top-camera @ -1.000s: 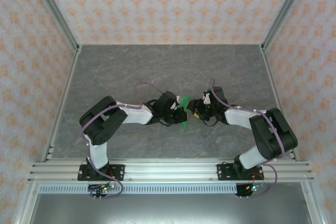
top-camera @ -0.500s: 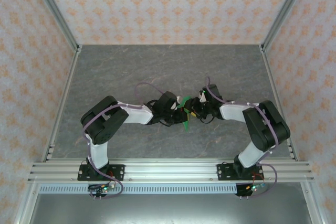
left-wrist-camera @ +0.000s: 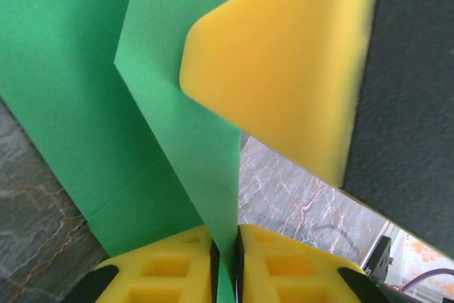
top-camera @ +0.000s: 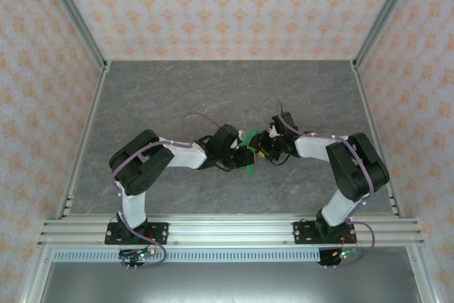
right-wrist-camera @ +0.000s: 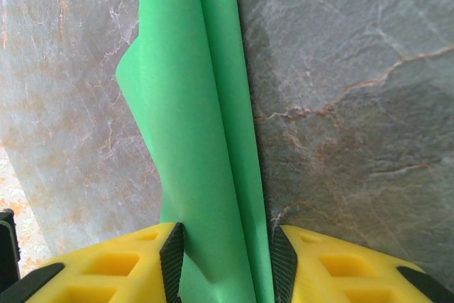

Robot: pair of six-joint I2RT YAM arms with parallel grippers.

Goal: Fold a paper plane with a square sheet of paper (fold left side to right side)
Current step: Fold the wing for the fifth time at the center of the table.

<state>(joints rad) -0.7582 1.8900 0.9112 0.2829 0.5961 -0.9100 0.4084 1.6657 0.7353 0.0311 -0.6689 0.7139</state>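
At the middle of the grey bench [top-camera: 213, 90], the left arm [top-camera: 142, 164] and right arm [top-camera: 355, 168] are meeting tip to tip. The left pincer [left-wrist-camera: 225, 250] is clamping the folded green paper [right-wrist-camera: 195, 104], its yellow fingers nearly touching. The right pincer [right-wrist-camera: 223, 264] is gripping the same paper from the opposite side, the folded layers filling the gap between its black pads.

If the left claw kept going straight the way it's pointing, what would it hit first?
Most likely the yellow finger of the right claw, directly ahead beside the green paper that the left claw pinches, though depth is unclear.
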